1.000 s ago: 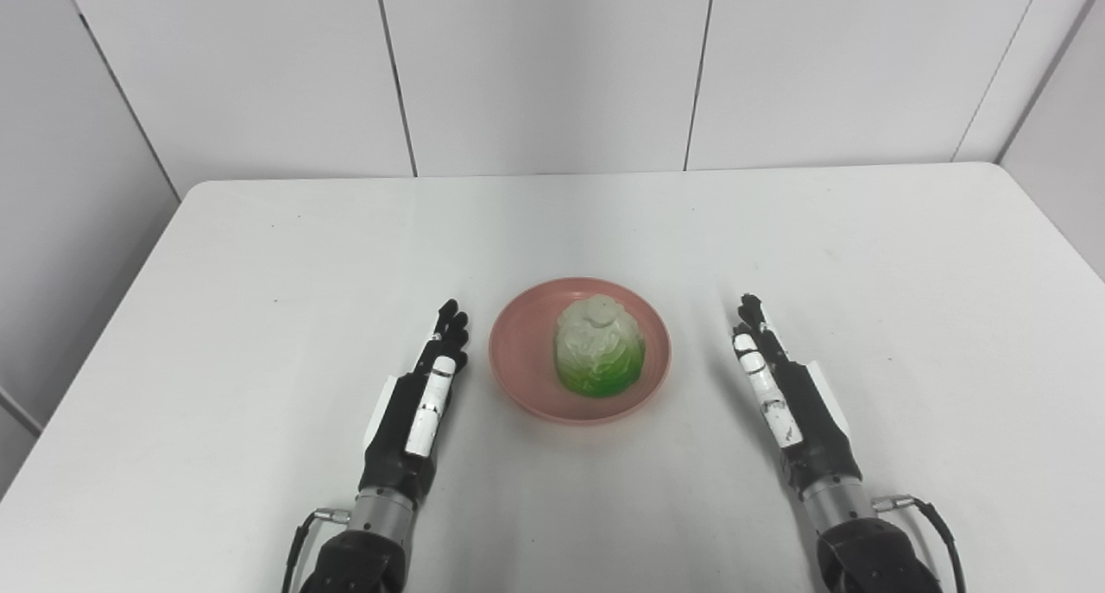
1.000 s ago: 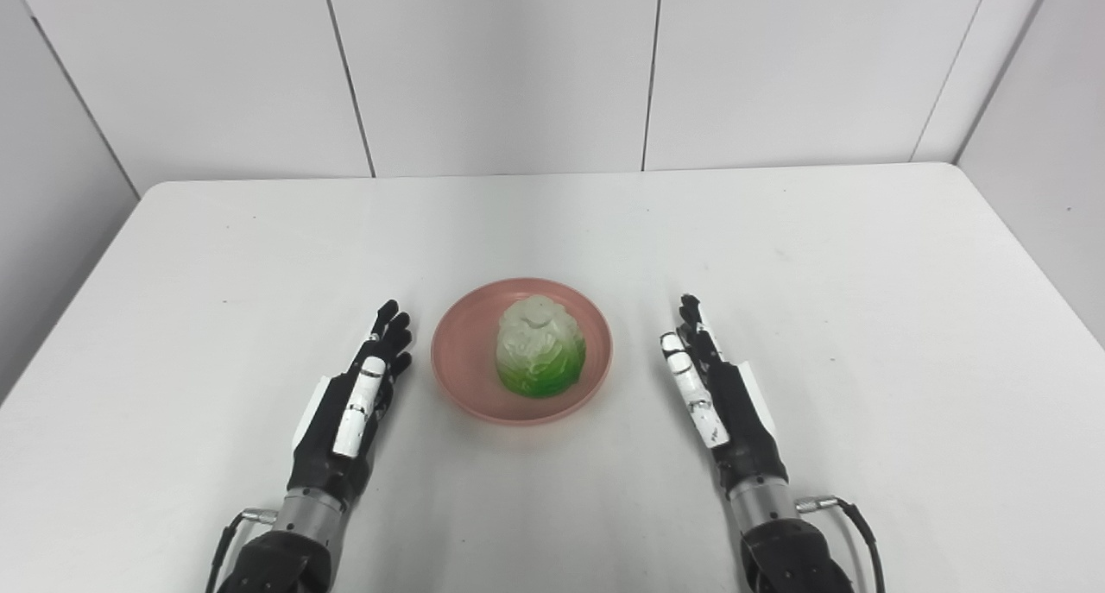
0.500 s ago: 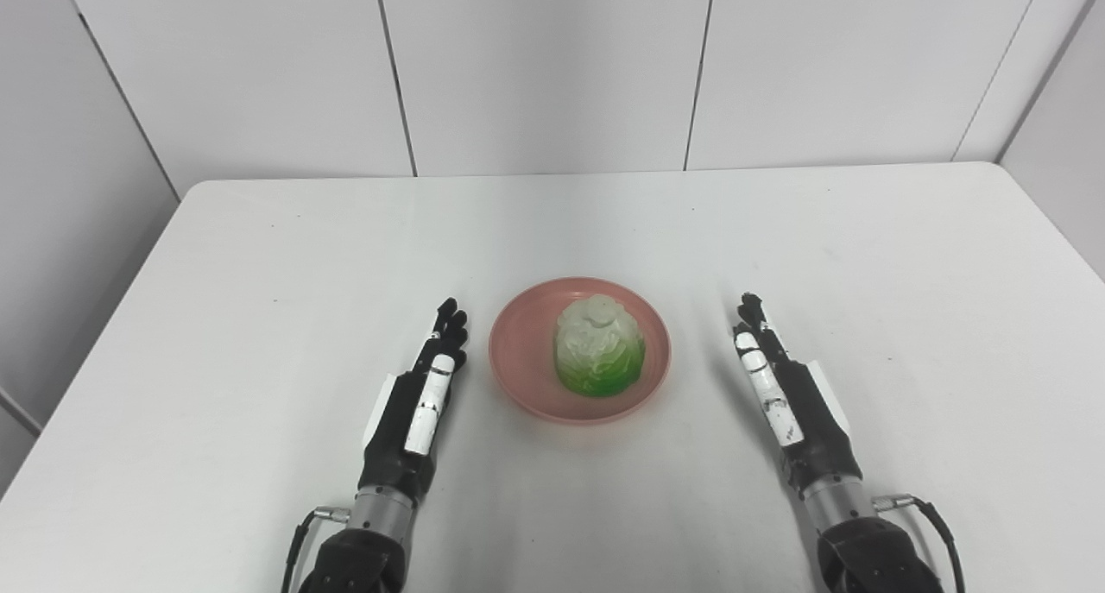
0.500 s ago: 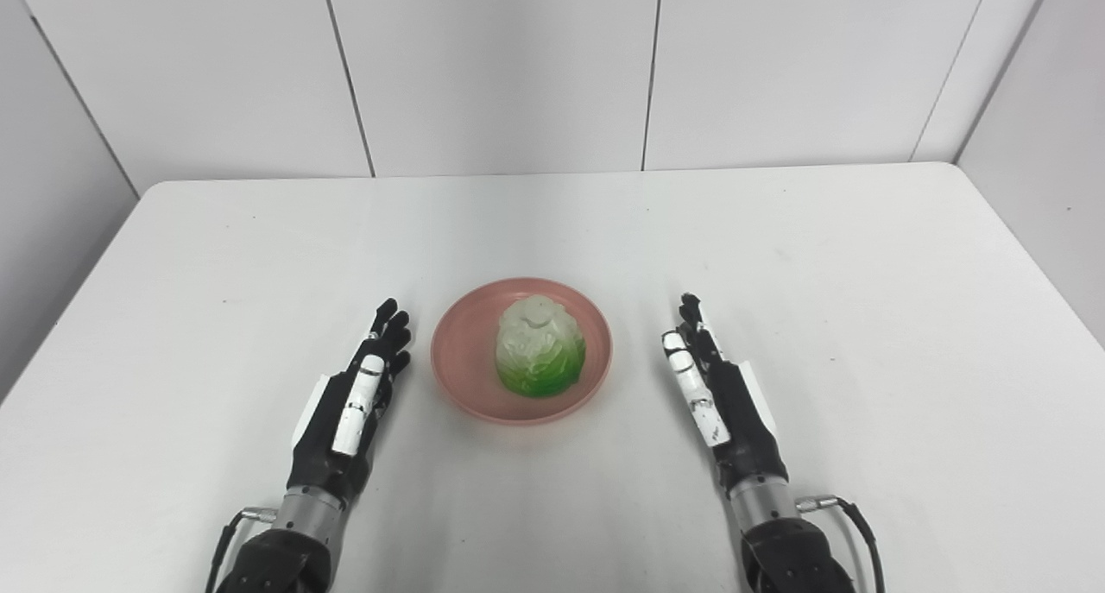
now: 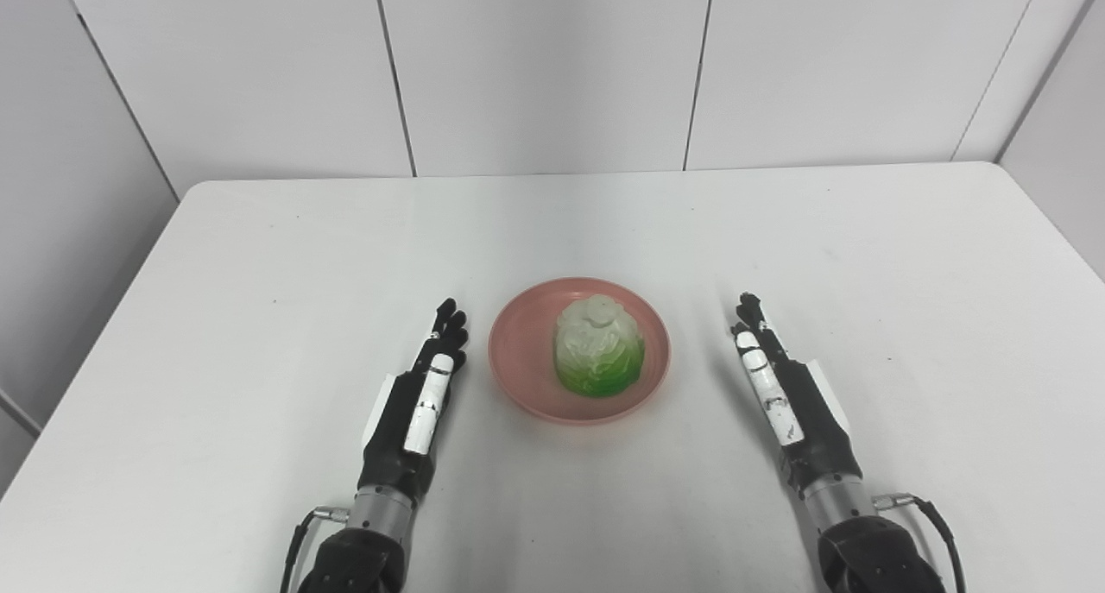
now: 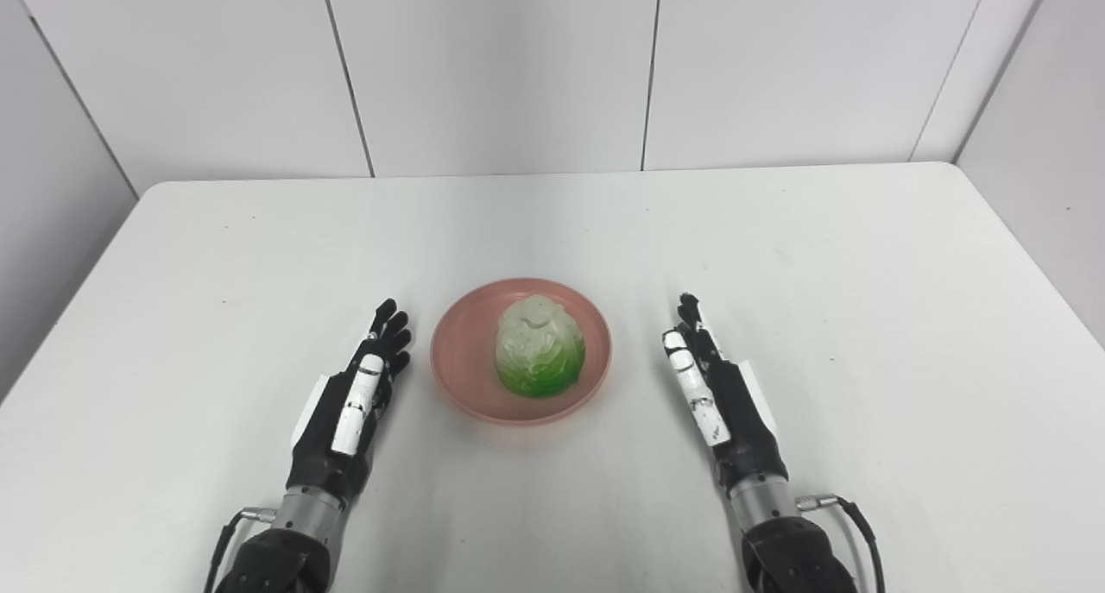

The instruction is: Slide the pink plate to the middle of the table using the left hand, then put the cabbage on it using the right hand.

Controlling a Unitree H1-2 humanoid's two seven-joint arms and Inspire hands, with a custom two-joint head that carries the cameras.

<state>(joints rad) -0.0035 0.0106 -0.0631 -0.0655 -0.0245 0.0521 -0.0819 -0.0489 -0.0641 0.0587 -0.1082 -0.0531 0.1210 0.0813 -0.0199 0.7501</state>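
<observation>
A pink plate [image 5: 520, 362] lies near the middle of the white table [image 5: 259, 256]. On it stands a pale cabbage [image 5: 598, 344] with a bright green base. My left hand [image 5: 418, 400] rests on the table just left of the plate, fingers stretched out and apart from the rim, holding nothing. My right hand [image 5: 784, 396] stands on its edge to the right of the plate with a wider gap, also open and empty. In the right eye view the plate [image 6: 462, 362], cabbage [image 6: 539, 346], left hand [image 6: 352, 403] and right hand [image 6: 716, 399] stand the same way.
White wall panels rise behind the table's far edge [image 5: 587, 175]. The table's left edge [image 5: 95, 334] drops off beside a grey wall. A cable [image 5: 937, 520] loops at my right wrist.
</observation>
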